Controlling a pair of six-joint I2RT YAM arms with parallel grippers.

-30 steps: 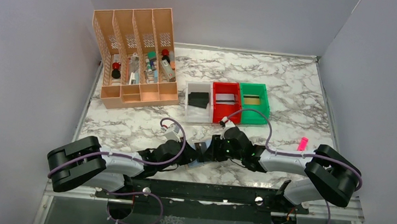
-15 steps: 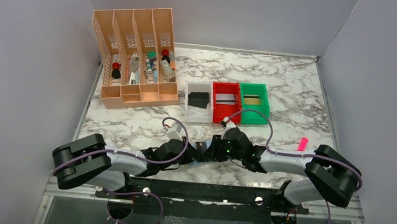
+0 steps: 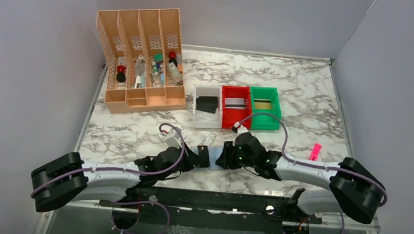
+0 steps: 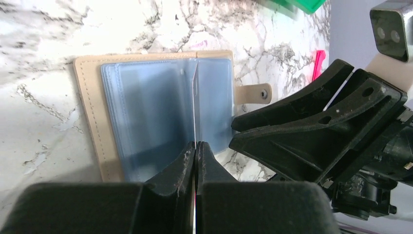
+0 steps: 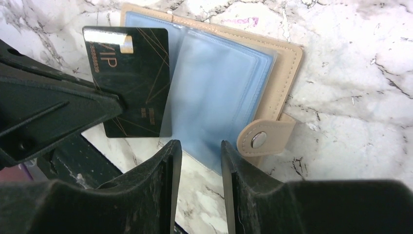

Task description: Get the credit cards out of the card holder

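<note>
Left fingers (image 4: 182,163) pinch the black credit card (image 5: 131,80) edge-up over the open card holder (image 5: 287,63) on the worktop (image 5: 350,97), possibly already clear of its pocket; best draw it straight out while the half-spread, empty right fingers (image 5: 168,170) pin the holder.

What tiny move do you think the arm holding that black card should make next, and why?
Probably draw the left pincer away, sliding the black plastic card clear of the tan leather-like card holder. The pincer is shut on the card's edge, and the card seems to overlap a pale blue pocket.
</note>
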